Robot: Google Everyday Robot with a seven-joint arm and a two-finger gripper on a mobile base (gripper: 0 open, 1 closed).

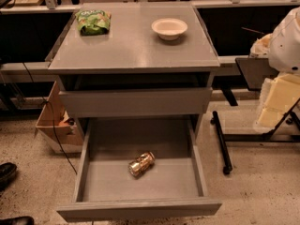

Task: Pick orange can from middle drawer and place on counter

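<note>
Can (pixel 141 163) lies lower-left to upper-right; gripper at right edge.

Gripper (pixel 281 96) at the right edge, partly cut off

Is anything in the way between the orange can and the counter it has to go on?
Nothing visible. The small golden-orange metal can lies uncovered in the open grey middle drawer. The grey counter has a green snack bag and white bowl at its back only. The gripper is off to the right.
</note>
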